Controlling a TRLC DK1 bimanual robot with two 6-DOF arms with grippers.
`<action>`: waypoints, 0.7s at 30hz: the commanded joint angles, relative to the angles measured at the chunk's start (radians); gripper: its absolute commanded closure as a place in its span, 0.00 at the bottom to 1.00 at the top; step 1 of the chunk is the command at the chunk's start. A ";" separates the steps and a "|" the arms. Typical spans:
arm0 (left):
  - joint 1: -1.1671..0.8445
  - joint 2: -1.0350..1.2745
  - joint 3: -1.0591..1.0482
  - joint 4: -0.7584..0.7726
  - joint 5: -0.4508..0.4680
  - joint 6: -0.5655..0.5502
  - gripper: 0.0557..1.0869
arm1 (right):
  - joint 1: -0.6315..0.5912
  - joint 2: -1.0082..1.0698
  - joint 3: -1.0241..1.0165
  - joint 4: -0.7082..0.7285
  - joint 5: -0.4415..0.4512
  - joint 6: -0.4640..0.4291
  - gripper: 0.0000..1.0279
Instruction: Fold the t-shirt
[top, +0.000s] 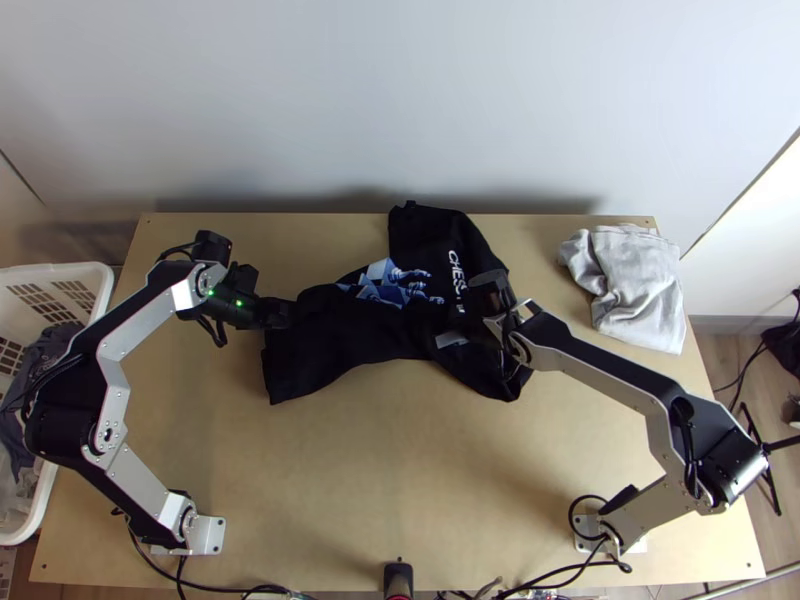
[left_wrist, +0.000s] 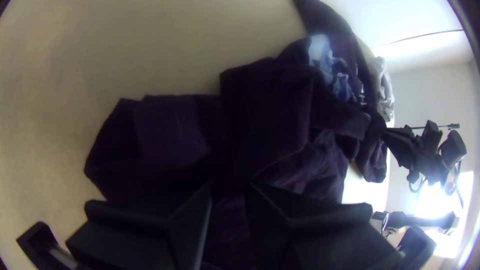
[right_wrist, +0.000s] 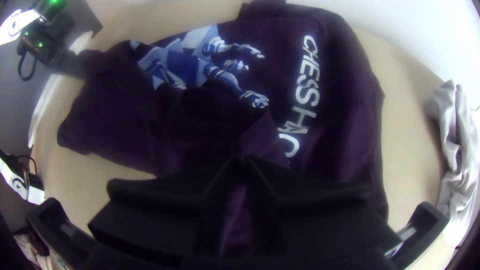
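In the top view my left gripper (top: 280, 313) is at the left edge of the black t-shirt (top: 330, 345), and my right gripper (top: 488, 300) is over its right part, near the white lettering. The shirt lies partly folded over and rumpled, its blue-and-white print showing. In the left wrist view, dark cloth (left_wrist: 270, 115) is bunched between the slightly parted fingers of my left gripper (left_wrist: 228, 186), shut on it. The right wrist view has my right gripper (right_wrist: 239, 161) shut on a fold of the shirt (right_wrist: 115, 115), beside the lettering.
A crumpled light grey cloth (top: 635, 285) lies at the table's back right. At the far left stands a white basket (top: 55, 275) with clothes inside. Bare wood of the table (top: 360, 470) lies between the shirt and the near edge.
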 joint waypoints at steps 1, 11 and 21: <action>0.004 -0.012 -0.005 0.001 0.001 0.000 0.65 | -0.003 -0.040 -0.022 0.006 0.036 -0.068 0.91; -0.003 -0.043 -0.072 0.006 -0.001 0.000 0.65 | -0.083 -0.287 0.122 -0.072 0.036 -0.077 0.92; -0.037 -0.055 -0.109 -0.002 0.001 0.006 0.05 | -0.084 -0.430 0.331 -0.178 0.036 -0.039 0.93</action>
